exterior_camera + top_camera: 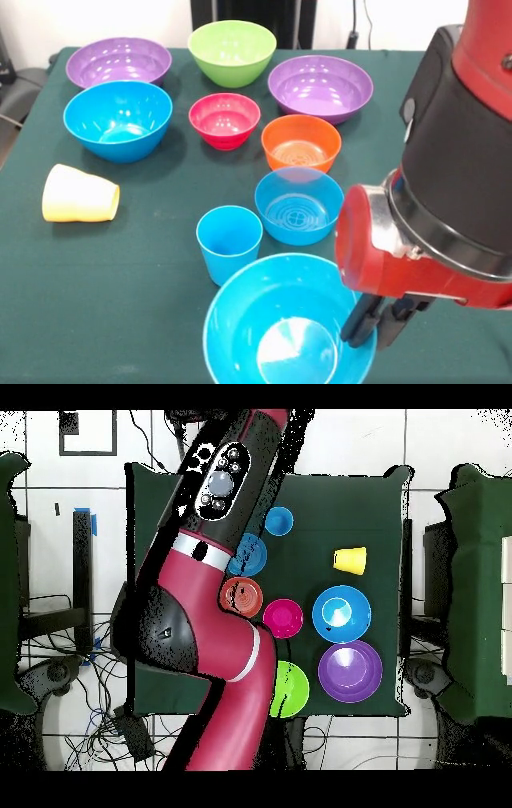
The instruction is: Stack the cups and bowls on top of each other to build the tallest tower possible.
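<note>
In the front view the gripper [374, 326] hangs at the near right of the green-clothed table [96, 304], its dark fingers straddling the right rim of the large blue bowl [280, 320] that is held in the air at the near edge; the fingers look clamped on that rim, one inside and one outside, though the red wrist hides most of them. Just beyond the bowl's far-left rim stands the sky-blue cup [230, 240], upright and empty, close to the bowl but apart from the gripper. Beside the cup to the right sits a smaller blue bowl [298, 204], and behind it an orange bowl [301, 142], both just left of the arm's black forearm. The pale yellow cup [79, 194] lies on its side near the left edge, well apart from the gripper. Toward the far edge stand a second large blue bowl [118, 118], a pink-red bowl [224, 120], two purple bowls [118, 62] [320, 86] and a lime green bowl [232, 51]. In the overhead view the arm [205, 644] covers the gripper and the held bowl.
</note>
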Robot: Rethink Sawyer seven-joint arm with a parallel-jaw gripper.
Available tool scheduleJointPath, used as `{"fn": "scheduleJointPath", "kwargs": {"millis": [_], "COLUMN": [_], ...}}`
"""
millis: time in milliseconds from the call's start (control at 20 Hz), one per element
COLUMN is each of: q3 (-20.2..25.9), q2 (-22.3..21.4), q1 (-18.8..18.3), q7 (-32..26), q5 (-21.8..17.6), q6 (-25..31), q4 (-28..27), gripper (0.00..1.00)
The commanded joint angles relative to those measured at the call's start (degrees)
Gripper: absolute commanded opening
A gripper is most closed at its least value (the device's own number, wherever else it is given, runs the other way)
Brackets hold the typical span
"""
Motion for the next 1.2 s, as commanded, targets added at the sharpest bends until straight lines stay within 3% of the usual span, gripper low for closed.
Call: {"fn": "scheduleJointPath", "kwargs": {"millis": [50, 600, 1200], "q3": [-9.7, -11.6, -12.1], "q2": [-1.4, -1.3, -1.3], "q1": [1.2, 1.9, 3.4], "q7": [-17.7, -18.9, -14.2], "q5": [-2.6, -6.8, -12.2], "q6": [2.7, 1.5, 5.2], "q4": [-1.4, 0.1, 1.3], "gripper": [0.00, 0.00, 0.00]}}
